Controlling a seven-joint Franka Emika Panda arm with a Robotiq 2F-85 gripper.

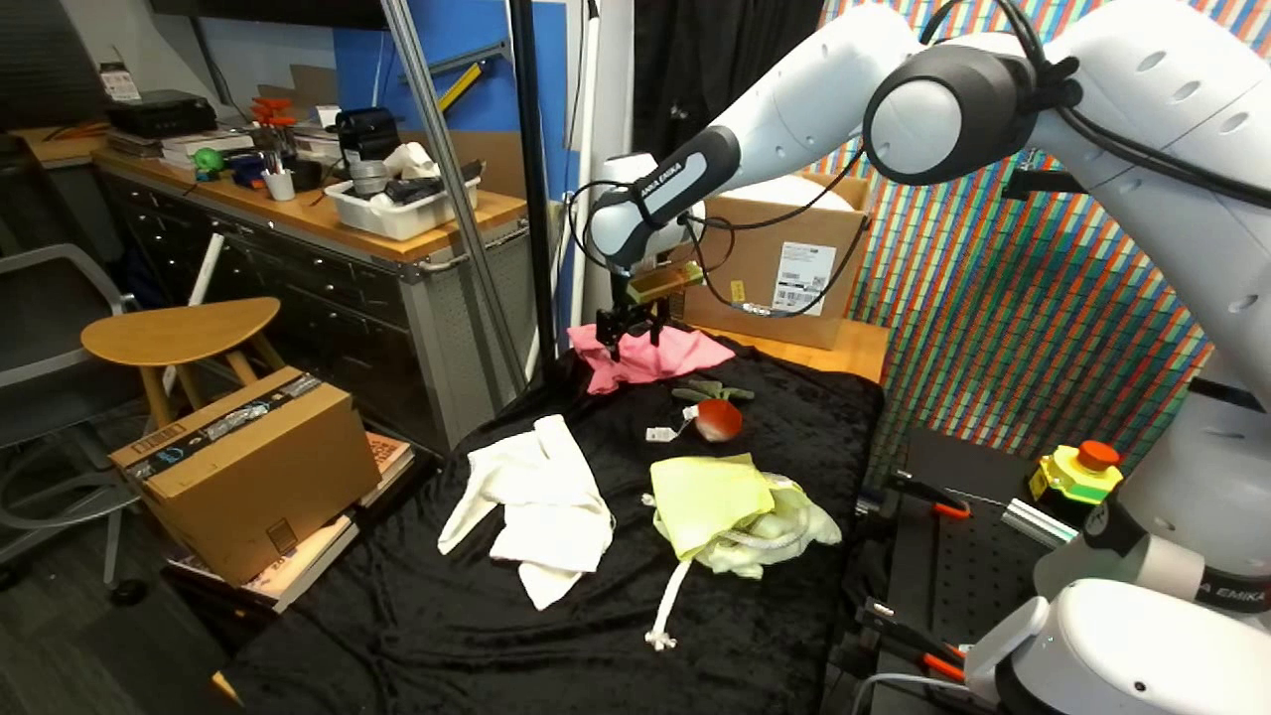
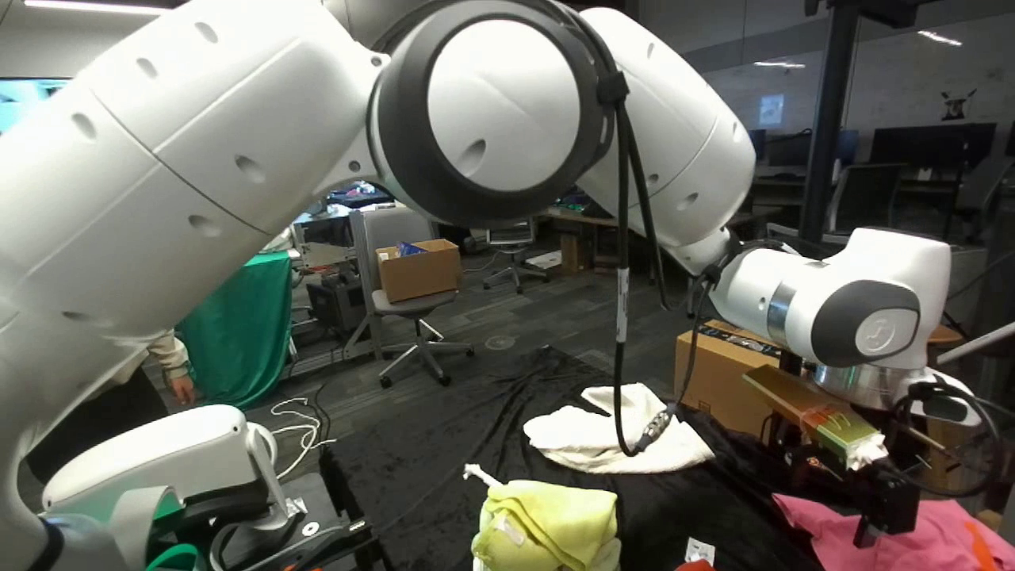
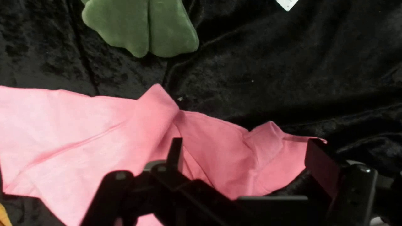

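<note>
It is a robotics lab, judging by the arm [image 1: 824, 94], stop button [image 1: 1079, 472] and drawers [image 1: 338, 313], with monitors [image 2: 934, 145] and office chairs [image 2: 404, 306] beyond.

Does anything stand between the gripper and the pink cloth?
Nothing visible does: the open gripper is over the pink cloth, and the green leaf-shaped piece lies apart, beyond the cloth's edge.

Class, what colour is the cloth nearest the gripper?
The cloth is pink; it shows best in the wrist view.
</note>
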